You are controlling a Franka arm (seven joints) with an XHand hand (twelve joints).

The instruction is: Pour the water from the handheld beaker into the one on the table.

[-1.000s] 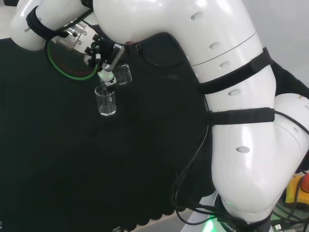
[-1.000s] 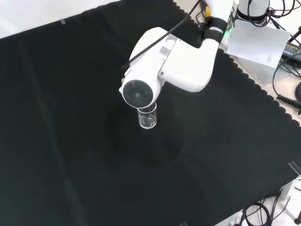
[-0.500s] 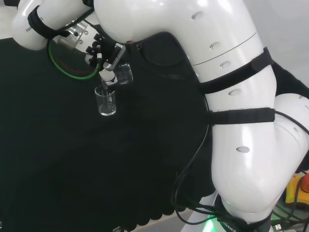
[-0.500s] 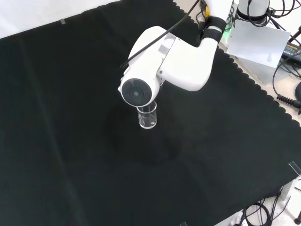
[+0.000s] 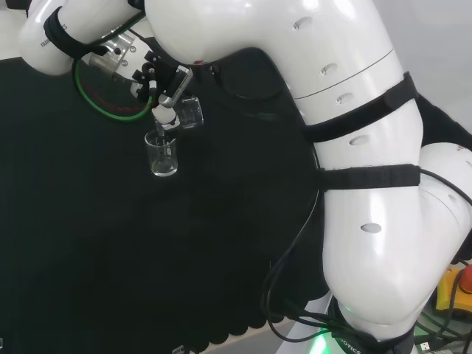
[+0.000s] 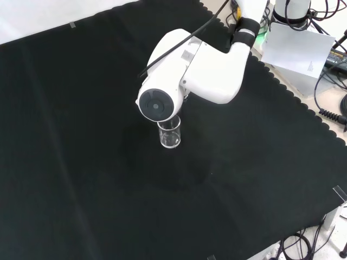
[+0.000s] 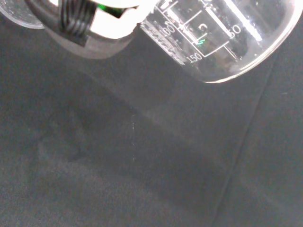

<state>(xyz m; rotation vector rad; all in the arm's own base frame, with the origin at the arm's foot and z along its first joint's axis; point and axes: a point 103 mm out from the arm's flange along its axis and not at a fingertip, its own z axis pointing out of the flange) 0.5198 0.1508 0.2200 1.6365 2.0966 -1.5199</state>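
So we've got the robot hand [image 5: 164,87] up near the top left of the head view, and its fingers are curled around a clear beaker [image 5: 189,111], holding it tipped over on its side. The lip of that held beaker points down toward a second beaker [image 5: 162,154] that stands upright on the black cloth [image 5: 110,243] covering the counter, just below and a bit left of the held one in that view. We can't really tell how much water is in either one, the glass is too clear against the black. In the front view the standing beaker [image 6: 169,133] sits around the middle of the cloth [image 6: 81,162], tucked right under the arm's big white link [image 6: 190,70] with its round grey cap, which blocks what's going on above it. The wrist view looks past the palm at the held beaker [image 7: 222,38] up close, tilted, with printed scale marks on its wall, and a black and white finger [image 7: 90,23] pressed against the glass. There's also a green cable [image 5: 110,110] looping by the wrist in the head view.
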